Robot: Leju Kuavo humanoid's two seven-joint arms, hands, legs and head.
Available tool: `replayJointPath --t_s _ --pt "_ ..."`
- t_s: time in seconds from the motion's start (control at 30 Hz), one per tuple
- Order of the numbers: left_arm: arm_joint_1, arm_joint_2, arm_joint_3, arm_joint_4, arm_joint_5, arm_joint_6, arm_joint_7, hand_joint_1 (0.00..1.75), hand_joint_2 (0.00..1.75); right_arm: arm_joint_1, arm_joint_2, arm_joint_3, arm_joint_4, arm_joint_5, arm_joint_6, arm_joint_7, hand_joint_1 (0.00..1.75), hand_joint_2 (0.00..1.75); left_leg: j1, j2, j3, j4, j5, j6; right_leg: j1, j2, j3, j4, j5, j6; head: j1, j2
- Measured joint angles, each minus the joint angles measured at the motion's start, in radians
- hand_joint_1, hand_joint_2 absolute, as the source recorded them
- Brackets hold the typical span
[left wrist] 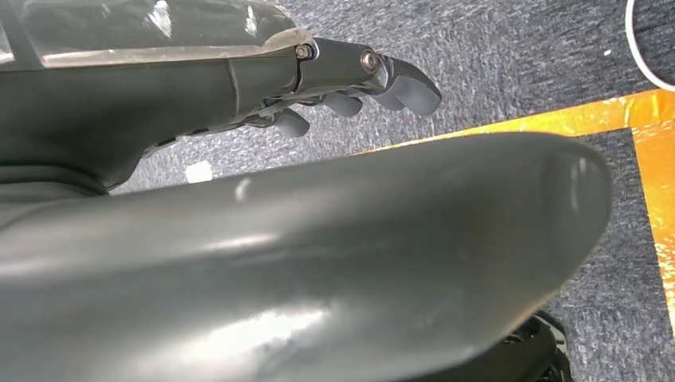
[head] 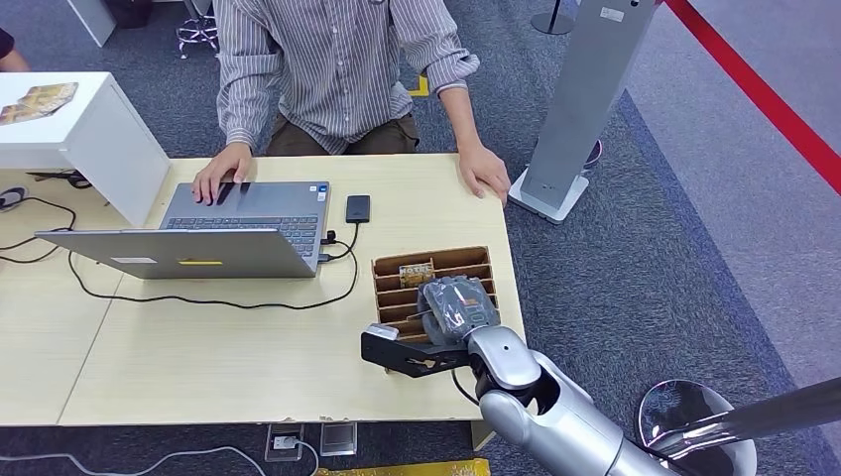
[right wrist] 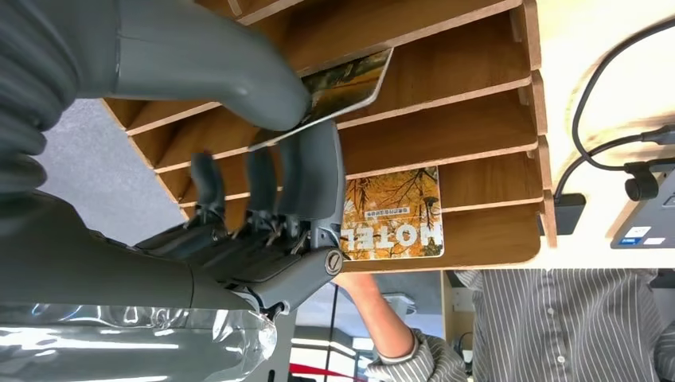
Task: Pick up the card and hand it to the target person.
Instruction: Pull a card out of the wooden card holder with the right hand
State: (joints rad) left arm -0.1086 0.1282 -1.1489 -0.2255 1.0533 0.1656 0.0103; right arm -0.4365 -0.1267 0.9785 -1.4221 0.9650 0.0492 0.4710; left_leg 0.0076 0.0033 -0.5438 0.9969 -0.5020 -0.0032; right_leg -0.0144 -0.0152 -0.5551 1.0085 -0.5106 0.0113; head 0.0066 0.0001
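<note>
A wooden slotted card rack [head: 389, 294] stands at the right end of the light wooden table [head: 198, 347]. My right hand [head: 456, 307] hovers over it. In the right wrist view, my right hand [right wrist: 263, 167] pinches a picture card [right wrist: 354, 78] between thumb and fingers, the card still partly in a slot of the rack [right wrist: 454, 119]. Another card printed "HOTEL" [right wrist: 394, 215] lies in a slot nearer the person, and shows as the HOTEL card [head: 417, 270] in the head view. The person [head: 337, 69] sits across the table, one hand [head: 484, 171] resting on its edge. My left hand [left wrist: 318, 255] hangs over carpet, holding nothing.
An open laptop [head: 228, 233] with a cable and a black phone [head: 358, 208] lie left of the rack. A white box [head: 79, 129] stands at the far left. A grey standing panel [head: 580, 109] rises right of the table. Yellow floor tape [left wrist: 557, 119] marks the carpet.
</note>
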Motion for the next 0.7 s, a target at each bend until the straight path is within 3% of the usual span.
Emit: replayJointPath --t_s 0.07,0.17,0.3,0.7 --pt "0.000 0.000 0.000 0.000 0.000 0.000 0.000 0.00 0.00 0.000 0.000 0.000 0.000 0.000 0.000 0.000 1.74 1.75 0.000 0.000 0.000 0.000 0.000 0.000 0.000 0.000 0.000 0.000 0.000 0.000 0.000 0.000" --pt "0.000 0.000 0.000 0.000 0.000 -0.001 0.000 0.00 0.00 -0.001 0.000 0.000 0.000 0.000 0.000 0.000 1.75 1.75 0.000 0.000 0.000 0.000 0.000 0.000 0.000 0.000 0.000 0.000 0.000 0.000 0.000 0.000" --pt "0.000 0.000 0.000 0.000 -0.001 -0.009 -0.005 0.00 1.75 -0.001 0.000 0.000 0.000 -0.002 0.000 -0.001 1.75 1.75 0.000 0.000 0.000 0.000 0.000 0.000 0.000 0.000 0.000 0.000 0.000 0.000 0.000 0.000" --pt "0.000 0.000 -0.003 0.000 -0.019 -0.006 -0.010 0.00 1.75 -0.001 0.000 -0.001 0.003 -0.011 -0.004 -0.004 1.75 1.75 0.000 0.000 0.000 0.000 0.000 0.000 0.000 0.000 0.000 0.000 0.000 0.000 0.000 0.000"
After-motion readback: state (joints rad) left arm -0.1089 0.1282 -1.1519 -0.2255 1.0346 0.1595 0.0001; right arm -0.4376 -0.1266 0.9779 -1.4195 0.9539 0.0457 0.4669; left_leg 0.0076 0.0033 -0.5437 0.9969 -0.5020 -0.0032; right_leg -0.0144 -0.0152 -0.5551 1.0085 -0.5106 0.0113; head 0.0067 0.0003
